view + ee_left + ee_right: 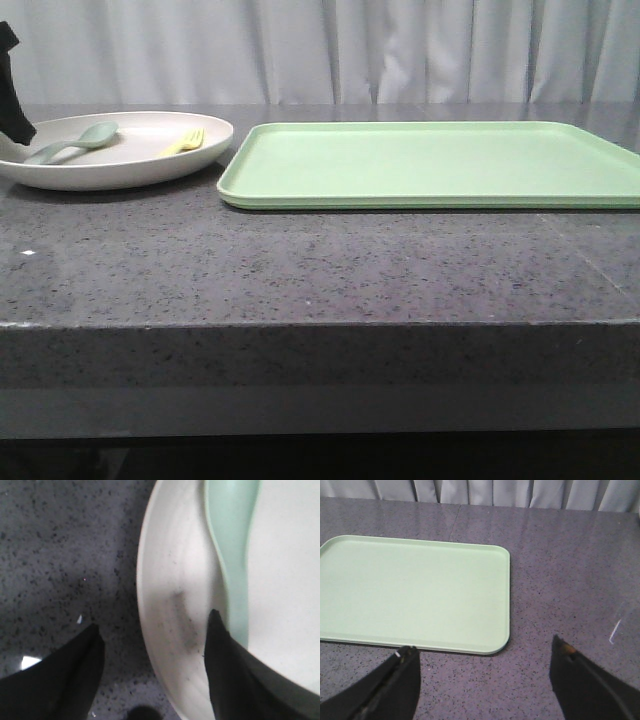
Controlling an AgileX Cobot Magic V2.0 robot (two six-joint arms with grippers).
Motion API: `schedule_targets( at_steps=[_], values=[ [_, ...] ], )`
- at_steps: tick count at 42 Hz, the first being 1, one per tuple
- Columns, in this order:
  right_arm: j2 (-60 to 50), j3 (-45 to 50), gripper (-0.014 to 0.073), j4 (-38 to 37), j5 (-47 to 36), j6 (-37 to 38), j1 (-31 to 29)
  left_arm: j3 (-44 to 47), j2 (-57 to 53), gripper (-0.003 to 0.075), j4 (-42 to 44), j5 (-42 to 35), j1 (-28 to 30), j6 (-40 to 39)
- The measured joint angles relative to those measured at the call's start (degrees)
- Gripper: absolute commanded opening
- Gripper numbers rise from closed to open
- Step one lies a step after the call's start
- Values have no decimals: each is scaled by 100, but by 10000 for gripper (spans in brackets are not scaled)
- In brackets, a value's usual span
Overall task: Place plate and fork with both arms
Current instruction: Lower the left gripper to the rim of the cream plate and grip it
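Note:
The off-white plate [130, 160] rests on the dark counter at the far left. On it lie a pale-yellow fork [184, 141] and a teal spoon [72, 143]. My left gripper [154, 630] is open and straddles the plate's rim [165, 605]: one finger is over the counter, the other inside the plate beside the spoon's handle [235, 575]. In the front view only a black part of the left arm [12, 90] shows at the plate's far-left edge. My right gripper [484, 652] is open and empty above the counter, near the corner of the green tray [420, 590].
The rectangular light-green tray [430, 165] lies right of the plate, almost touching it. The speckled grey counter [300, 270] stretches to a front edge close to the camera. A white curtain hangs behind.

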Motion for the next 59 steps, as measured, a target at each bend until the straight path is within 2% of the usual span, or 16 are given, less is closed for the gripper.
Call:
schedule_targets(
  at_steps=[16,19,30,43,59],
  values=[
    [0,0,562,1,0,0,0,-678,626,412,-317,73,28,42],
    [0,0,562,1,0,0,0,-681,636,373,-317,75,28,42],
    [0,0,562,1,0,0,0,-681,639,148,-325,213,28,42],
    [0,0,562,1,0,0,0,-681,639,-19,-338,117,28,42],
    [0,0,562,1,0,0,0,-844,649,-18,-530,212,28,22]
  ],
)
